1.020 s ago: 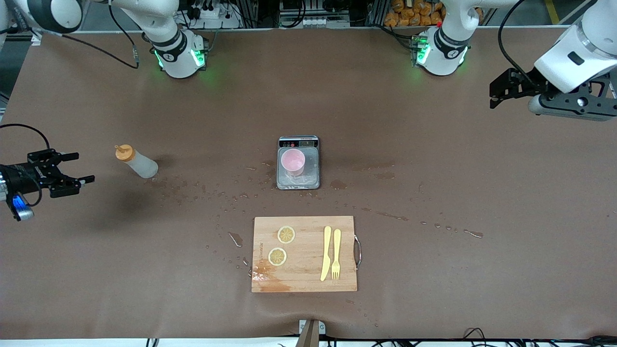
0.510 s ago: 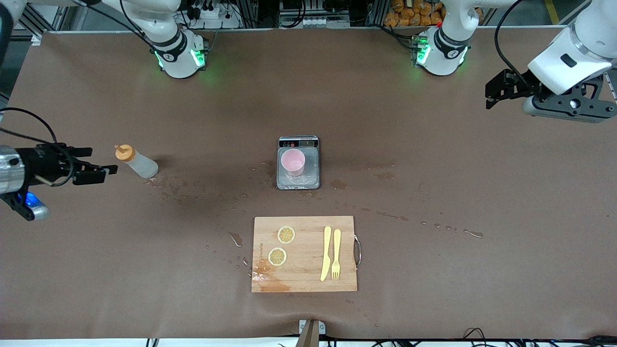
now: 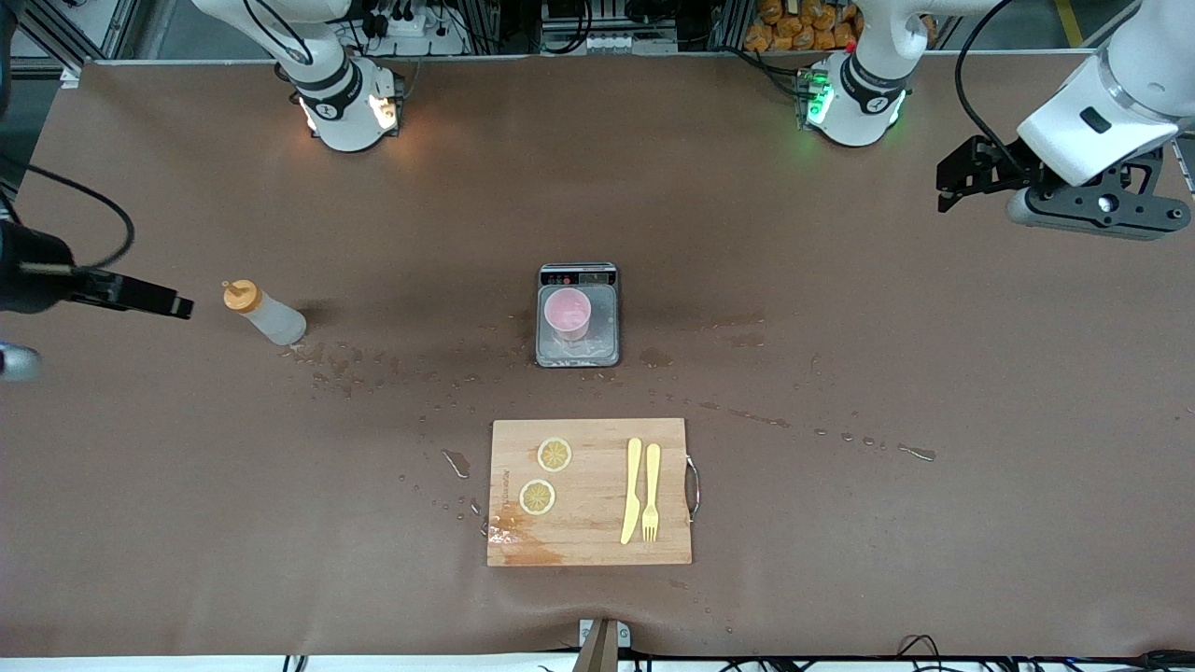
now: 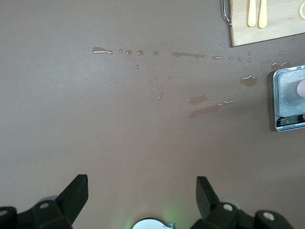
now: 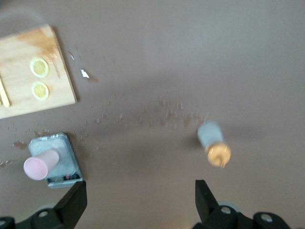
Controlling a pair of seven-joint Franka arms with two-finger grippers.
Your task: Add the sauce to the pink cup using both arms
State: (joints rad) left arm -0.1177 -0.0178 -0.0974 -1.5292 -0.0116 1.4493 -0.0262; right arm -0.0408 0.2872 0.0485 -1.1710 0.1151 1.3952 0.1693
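From my end the sauce bottle (image 3: pixel 264 314) stands on the brown table (image 3: pixel 840 280) toward the right arm's end, well apart from the pink cup (image 3: pixel 568 313), which sits on the grey scale (image 3: pixel 578 315) mid-table. My right gripper (image 3: pixel 173 305) hangs high above the table, short of the bottle, fingers spread wide with nothing between them. The left gripper (image 3: pixel 957 182) hovers over the left arm's end of the table, also wide open and empty. Cutting board (image 3: pixel 590 492) with lemon slices (image 3: pixel 555 455), knife (image 3: pixel 632 490) and fork (image 3: pixel 651 492) lies nearer the camera than the scale.
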